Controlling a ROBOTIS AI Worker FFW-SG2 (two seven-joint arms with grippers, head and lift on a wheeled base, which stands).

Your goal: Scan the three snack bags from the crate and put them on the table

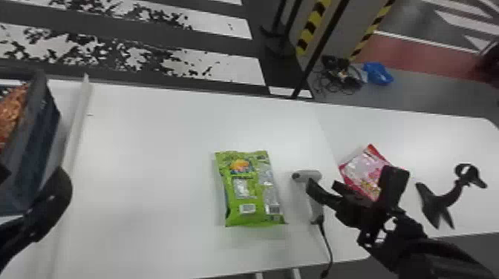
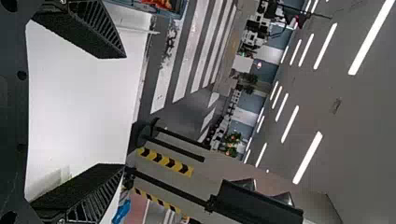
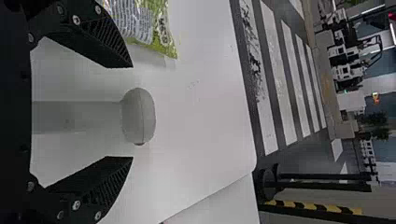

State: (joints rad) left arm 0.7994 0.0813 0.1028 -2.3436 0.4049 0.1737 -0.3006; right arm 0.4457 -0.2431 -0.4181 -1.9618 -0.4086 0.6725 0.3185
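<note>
My right gripper (image 1: 319, 189) stands open over the grey handheld scanner (image 1: 312, 196), which lies on the white table (image 1: 148, 167). In the right wrist view the scanner (image 3: 138, 115) sits between the spread fingers of the right gripper (image 3: 132, 112), not gripped. A green snack bag (image 1: 247, 189) lies flat just left of the scanner. The red and pink bag (image 1: 362, 168) rests beyond the right gripper, partly hidden by it. At the left edge is the crate (image 1: 33, 148) with an orange-brown bag (image 1: 13, 109) inside. My left gripper (image 2: 123, 112) is open and holds nothing.
A black scanner stand (image 1: 440, 204) is at the table's right. The scanner's cable (image 1: 326, 245) runs over the front edge. A pale raised strip (image 1: 76, 122) crosses the table beside the crate. Poles with yellow-black striping (image 1: 312, 28) rise behind the table.
</note>
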